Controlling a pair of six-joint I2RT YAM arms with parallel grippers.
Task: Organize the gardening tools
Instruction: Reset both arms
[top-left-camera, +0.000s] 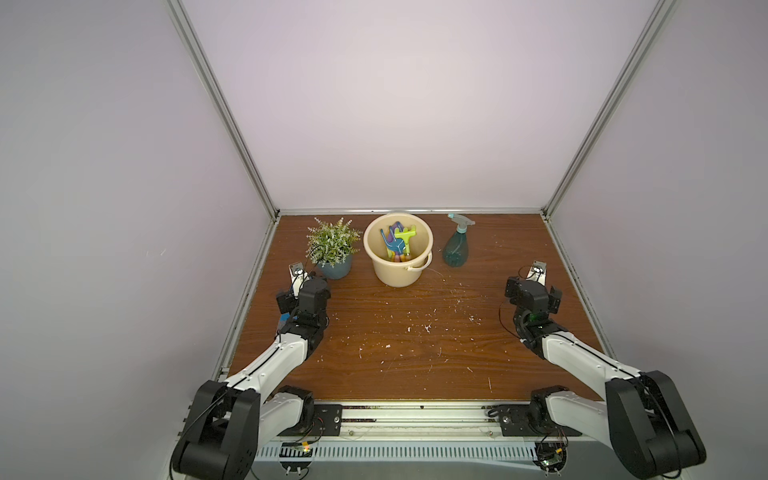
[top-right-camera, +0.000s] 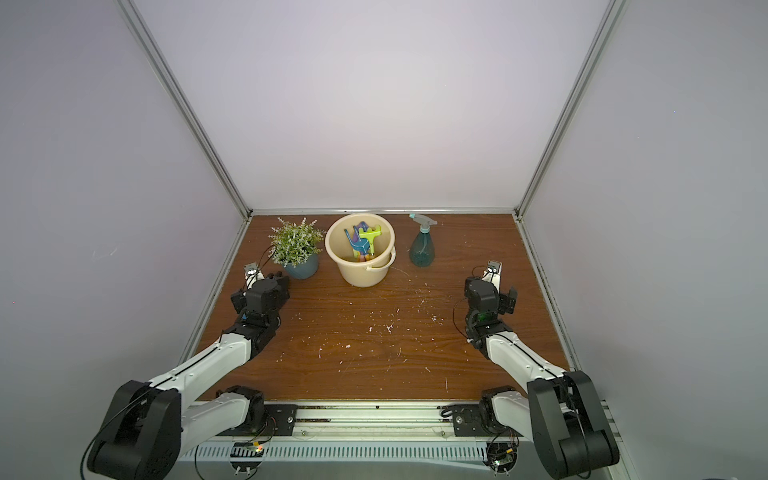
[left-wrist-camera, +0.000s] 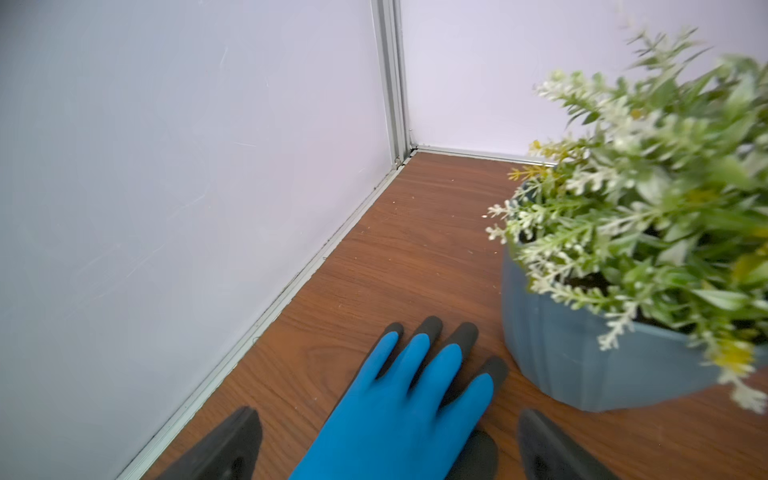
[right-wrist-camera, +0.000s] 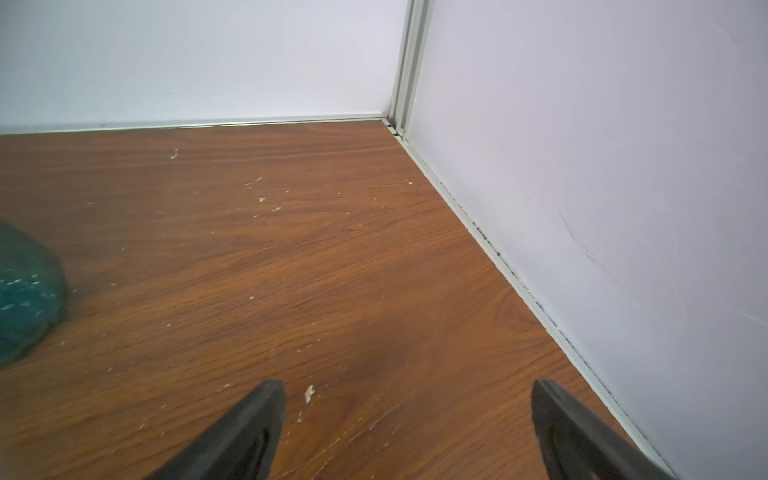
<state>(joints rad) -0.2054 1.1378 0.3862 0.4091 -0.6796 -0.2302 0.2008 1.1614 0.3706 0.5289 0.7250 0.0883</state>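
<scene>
Pale lilac walls (top-left-camera: 395, 104) box in three sides, with metal frame strips at the corners. The brown wood-grain counter (top-left-camera: 415, 353) fills the lower half of both top views; white specks (top-left-camera: 426, 328) are scattered at centre and centre-right.

Both arms enter from the bottom corners. The left claw (left-wrist-camera: 386, 415) sits mid-left of a top view and the right claw (right-wrist-camera: 407, 386) mid-right. Both are spread wide and hold nothing.

The back row along the upper edge of the counter runs plant (top-left-camera: 332, 243), cream bucket (top-left-camera: 395, 270), spray bottle (top-left-camera: 456, 249), left to right in the frame and close together.

The hand tools (top-left-camera: 397, 243) are already in the bucket: blue, purple and lime-green pieces stand roughly upright against the inner wall, heads up. No tool lies loose on the counter.

Key relation: the spray bottle is outside the bucket. It lies up and to the left of the right claw, well apart from it. It stands upright, so its long axis is vertical, and its nozzle points frame-left. The right arm is clearly nearer, and the bottle's teal body shows at the left edge of the right wrist view.

A blue-and-grey glove (left-wrist-camera: 407, 374) lies flat between the open left jaws, its fingers toward the back corner and just beside the plant pot. Whether the jaws touch the glove cannot be told.

Judgement: the sorting looks about done. If the bottle needs moving, the right arm should take it by the neck or body.
</scene>
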